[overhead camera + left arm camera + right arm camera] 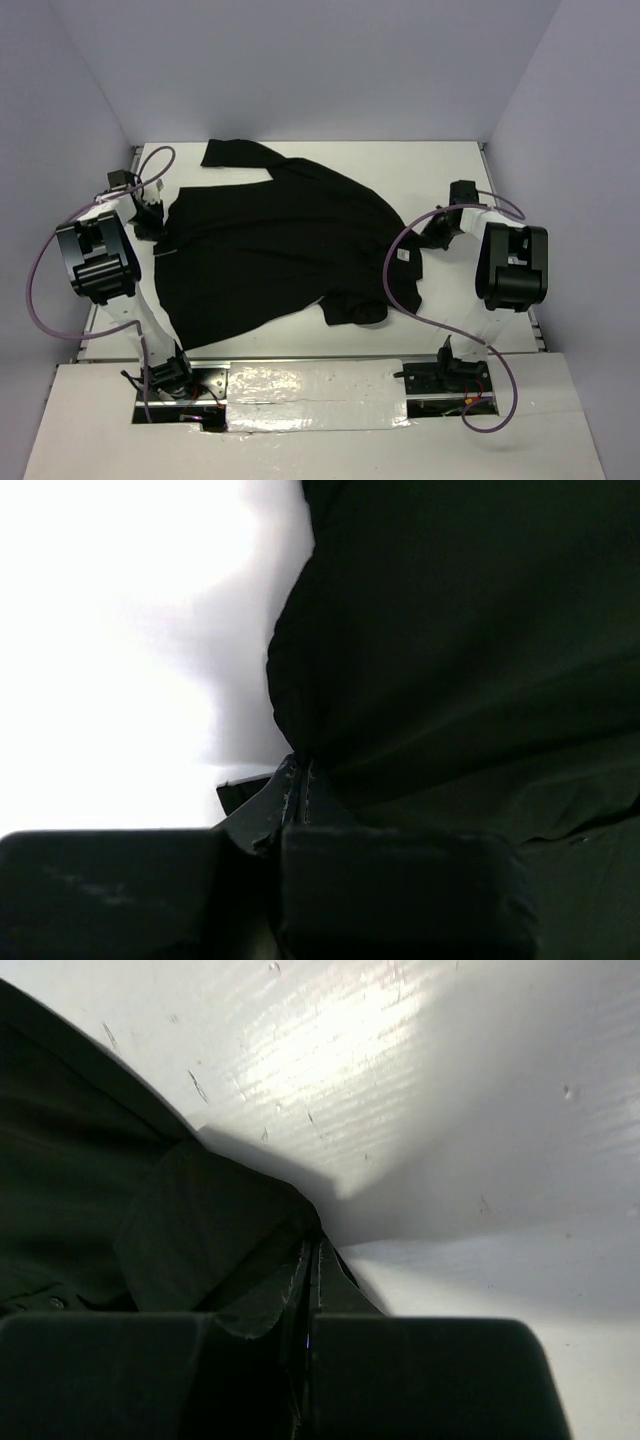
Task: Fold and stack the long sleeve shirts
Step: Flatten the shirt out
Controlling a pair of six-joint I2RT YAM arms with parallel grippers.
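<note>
Sprawling shirt: I see the black long-sleeved shirt [270,250] loosely spread across the middle of the white counter [450,165], rumpled rather than flat.
Sleeve: one sleeve [235,153] reaches toward the far left corner, and more cloth is folded over at the near right.
Tag: a small white tag [400,256] shows near the shirt's right edge.
Left hand: my left hand [300,770] is clenched on the shirt's left edge. Its wrist camera shows the fingertips pressed together with black cloth pinched between them and bright counter off to the left.
Right hand: my right hand [312,1252] is clenched on the shirt's right edge, near the tag. A fold of cloth runs into the closed fingertips, with bare counter beyond.
Cable: a purple cable [387,265] arcs over the shirt's right edge, close to the right hand.
</note>
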